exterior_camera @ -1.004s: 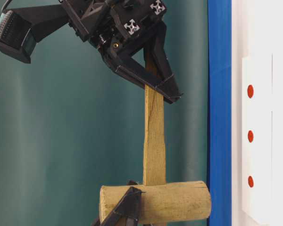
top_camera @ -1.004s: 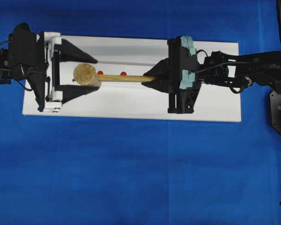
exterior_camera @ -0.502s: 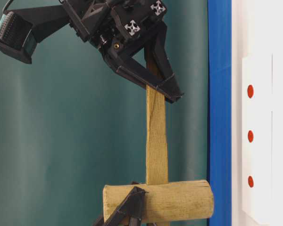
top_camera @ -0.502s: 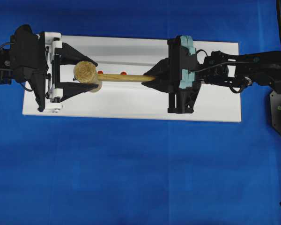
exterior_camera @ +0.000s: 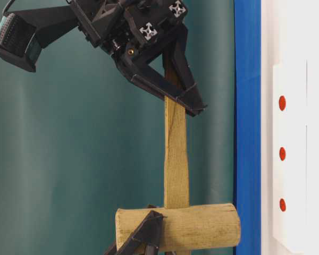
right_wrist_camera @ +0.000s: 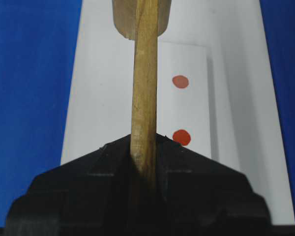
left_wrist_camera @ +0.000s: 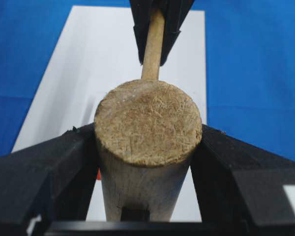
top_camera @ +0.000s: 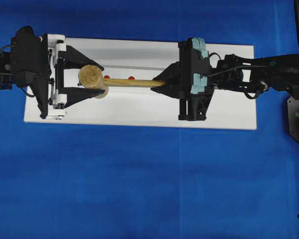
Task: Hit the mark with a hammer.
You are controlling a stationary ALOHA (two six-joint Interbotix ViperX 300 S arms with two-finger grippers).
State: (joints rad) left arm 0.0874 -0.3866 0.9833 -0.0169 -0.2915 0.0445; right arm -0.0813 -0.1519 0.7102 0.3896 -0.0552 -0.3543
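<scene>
The hammer [top_camera: 92, 78] is a light wooden mallet held level above the white board. My right gripper [top_camera: 158, 82] is shut on the end of its handle [right_wrist_camera: 144, 93]. My left gripper [top_camera: 102, 79] is shut on its thick head [left_wrist_camera: 147, 123], with a finger pressed against each side. Three red dots lie in a row on the raised strip [exterior_camera: 290, 127]. The mark [exterior_camera: 282, 153] is the middle one, also seen in the overhead view [top_camera: 131, 78] and beside my right fingertips [right_wrist_camera: 182, 137]. The largest dot is hidden under my right gripper in the overhead view.
The white board [top_camera: 139, 112] lies on a blue cloth [top_camera: 149, 189]. The smaller dot [top_camera: 106, 77] sits just right of the mallet head. The larger dot [exterior_camera: 282, 102] lies below my right gripper's tips. The right arm's links [top_camera: 259, 74] reach in from the right edge.
My left jaws have closed in a little onto the mallet head. The hammer has shifted slightly toward the board. Nothing has moved in the last half second.
</scene>
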